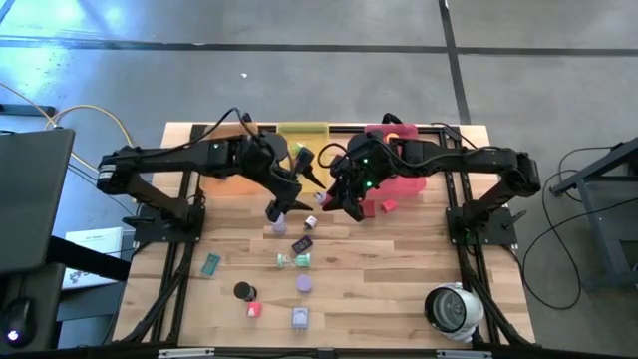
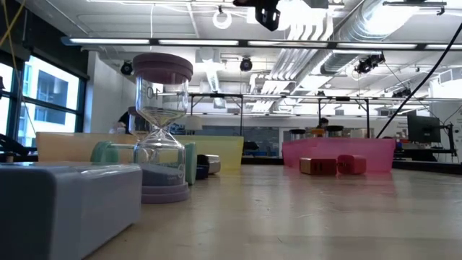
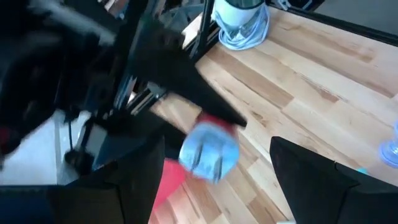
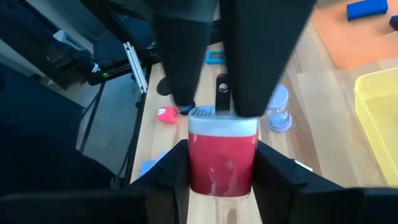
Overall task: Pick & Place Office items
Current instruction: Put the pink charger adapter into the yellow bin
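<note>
Right gripper [image 4: 217,171]: closed around a red block with a white cap [image 4: 222,152], held above the table just beside the pink tray [image 1: 404,184].
Left gripper [image 3: 214,180]: jaws spread; a light blue piece [image 3: 209,152] is seen between them, unclamped, further from the pink tray.
Other items: scattered on the wooden table [image 1: 399,269], most of them well apart from the pink tray; a hourglass [image 2: 160,130] is among them.

We see three trays [image 1: 302,131] along the table's [image 1: 399,279] far edge, loose office items [image 1: 302,261] scattered left of centre, a round device [image 1: 451,308] near-right.
</note>
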`<move>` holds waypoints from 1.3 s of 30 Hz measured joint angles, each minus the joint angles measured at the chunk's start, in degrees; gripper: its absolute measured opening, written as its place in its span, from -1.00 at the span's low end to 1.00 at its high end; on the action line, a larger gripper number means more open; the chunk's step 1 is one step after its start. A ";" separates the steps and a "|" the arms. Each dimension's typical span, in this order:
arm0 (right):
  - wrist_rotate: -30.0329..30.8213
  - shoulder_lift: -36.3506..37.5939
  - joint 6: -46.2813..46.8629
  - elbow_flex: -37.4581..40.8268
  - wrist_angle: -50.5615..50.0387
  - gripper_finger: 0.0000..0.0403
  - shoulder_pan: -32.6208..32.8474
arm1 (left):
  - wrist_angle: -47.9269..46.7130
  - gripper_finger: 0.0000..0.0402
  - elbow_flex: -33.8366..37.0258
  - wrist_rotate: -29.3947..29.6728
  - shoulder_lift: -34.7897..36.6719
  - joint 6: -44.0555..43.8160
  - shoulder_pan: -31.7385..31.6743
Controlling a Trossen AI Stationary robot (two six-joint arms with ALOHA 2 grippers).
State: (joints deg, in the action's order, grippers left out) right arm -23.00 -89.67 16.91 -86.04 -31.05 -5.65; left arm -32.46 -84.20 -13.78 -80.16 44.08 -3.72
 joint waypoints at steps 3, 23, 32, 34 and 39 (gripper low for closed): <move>0.04 0.00 0.00 0.00 -0.02 -0.41 -0.09 | -0.25 0.41 0.02 -0.04 -0.39 0.32 -0.18; -0.14 0.05 -0.22 0.00 -0.71 -0.41 -0.26 | 2.17 -0.01 0.00 -0.11 -3.19 5.95 -1.54; -1.65 0.11 -0.03 0.04 -1.02 -0.41 -1.16 | 2.07 -0.35 0.00 -0.99 -3.26 6.92 -1.87; -1.67 0.11 0.28 0.04 -0.95 -0.41 -1.16 | 2.13 -0.37 0.00 -1.65 -3.26 7.16 -1.87; -1.65 0.11 0.90 0.04 -0.87 -0.41 -1.14 | 1.99 -0.36 0.00 -2.70 -3.26 7.14 -1.89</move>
State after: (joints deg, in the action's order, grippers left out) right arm -24.66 -89.56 17.80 -86.00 -31.91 -6.79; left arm -30.47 -84.20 -16.48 -83.42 51.22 -5.61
